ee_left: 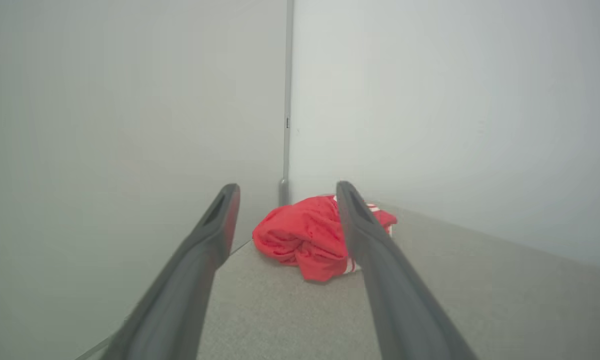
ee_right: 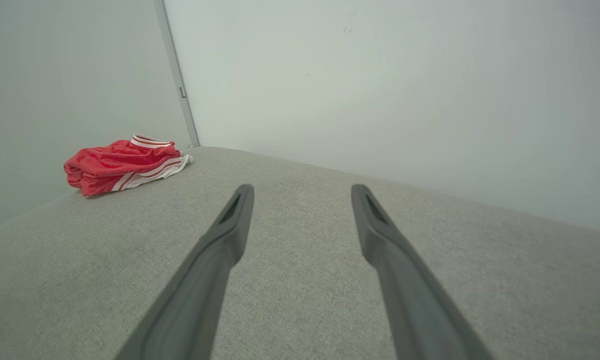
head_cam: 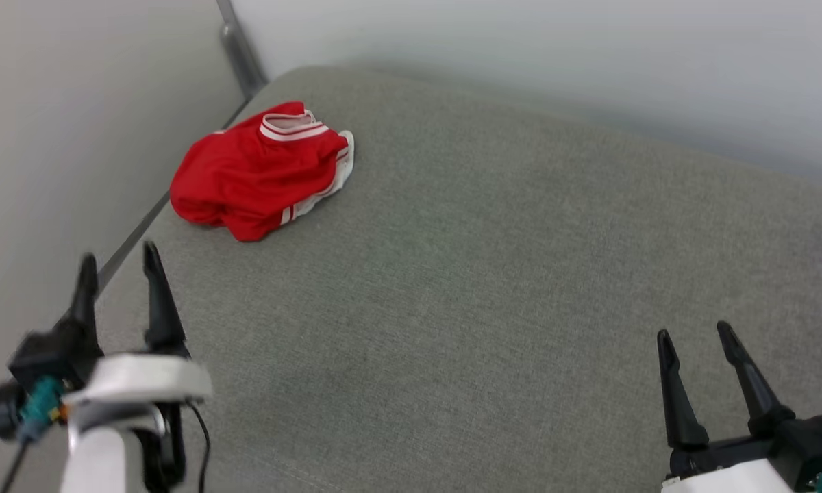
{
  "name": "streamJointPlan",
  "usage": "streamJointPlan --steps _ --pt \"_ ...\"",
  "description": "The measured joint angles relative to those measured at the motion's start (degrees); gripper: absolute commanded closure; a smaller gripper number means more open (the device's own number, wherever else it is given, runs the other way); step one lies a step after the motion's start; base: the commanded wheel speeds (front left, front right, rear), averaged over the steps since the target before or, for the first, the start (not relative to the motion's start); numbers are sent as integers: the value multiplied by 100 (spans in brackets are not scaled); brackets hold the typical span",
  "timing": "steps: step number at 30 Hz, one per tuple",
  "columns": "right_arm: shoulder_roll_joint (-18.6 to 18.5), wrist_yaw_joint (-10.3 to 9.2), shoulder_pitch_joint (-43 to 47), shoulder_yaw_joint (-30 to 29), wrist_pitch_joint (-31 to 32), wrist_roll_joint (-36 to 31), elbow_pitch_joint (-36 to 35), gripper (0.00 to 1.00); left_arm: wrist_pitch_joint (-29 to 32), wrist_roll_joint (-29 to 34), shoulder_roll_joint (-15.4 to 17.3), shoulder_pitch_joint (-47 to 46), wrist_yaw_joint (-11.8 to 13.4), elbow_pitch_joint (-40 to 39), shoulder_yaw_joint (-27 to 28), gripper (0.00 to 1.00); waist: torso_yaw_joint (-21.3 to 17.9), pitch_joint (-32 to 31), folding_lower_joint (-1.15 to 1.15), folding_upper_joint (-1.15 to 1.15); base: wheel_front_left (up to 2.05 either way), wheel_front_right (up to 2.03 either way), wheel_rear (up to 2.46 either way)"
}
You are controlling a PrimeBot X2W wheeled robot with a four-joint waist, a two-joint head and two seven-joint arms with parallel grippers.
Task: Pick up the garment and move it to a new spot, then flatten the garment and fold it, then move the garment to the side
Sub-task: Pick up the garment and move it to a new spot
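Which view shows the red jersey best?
Head view: the whole red jersey lies bunched and unobstructed near the grey surface's far-left corner. Left wrist view: a finger of the left tool covers part of it. Right wrist view: whole, but low-angle and off-centre.

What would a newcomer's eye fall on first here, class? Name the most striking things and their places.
The crumpled bright red jersey garment with red-white striped trim stands out first, bunched at the far left corner of the grey woven fabric surface. Next come the long, dark two-fingered grippers: the left gripper at the head view's lower left, aimed toward the garment, and the right gripper at its lower right, both open and empty.
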Motion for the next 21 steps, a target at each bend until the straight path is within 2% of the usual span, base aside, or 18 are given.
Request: streamJointPlan --steps 3,8,13,17,21 --pt "1 0 -146 -62 -1 -172 -102 0 0 78 148 -736 -305 200 215 0 -44 256 0 0 0 0 0" --pt "1 0 -459 -142 -1 -428 -367 0 -1 -120 350 -2026 -582 474 721 0 -169 802 1 0 0 0 0" --pt "2 0 -708 -220 -1 -702 -726 0 0 -274 656 -3137 -725 818 1035 0 -340 1433 1 0 0 0 0" --pt "2 0 -885 -261 -1 -937 -1054 0 -1 -405 1081 -3990 -777 1319 1237 0 -471 1960 1 0 0 0 0" --pt "2 0 -1072 -325 -1 -1078 -1355 0 -1 -573 1561 -4593 -810 1954 1151 0 -604 2442 2 0 0 0 0"
